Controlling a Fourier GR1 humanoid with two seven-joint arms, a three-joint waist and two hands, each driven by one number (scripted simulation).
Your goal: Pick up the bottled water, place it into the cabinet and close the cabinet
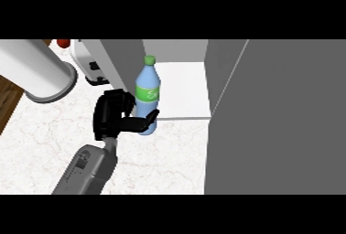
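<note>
The bottled water [147,93] is a light blue bottle with a green cap and a green label. It stands almost upright, held up in front of the open cabinet [182,87], just at the front edge of the white shelf inside. The bottom of the bottle is partly hidden by a black thumb. The hand [115,114] that holds it comes in on a grey forearm at the left side of the view, so it looks like the left hand, and its fingers and thumb are curled round the lower part of the bottle. The other hand does not show at all. A big grey cabinet door [277,119] fills the right side and hides whatever is behind it. The tabletop [47,137] is white marble. At the top left a thick white tube [37,68] is cut off by the edge. Behind it sits a white appliance [88,61] with something red [63,43] beside it, too hidden to name.
</note>
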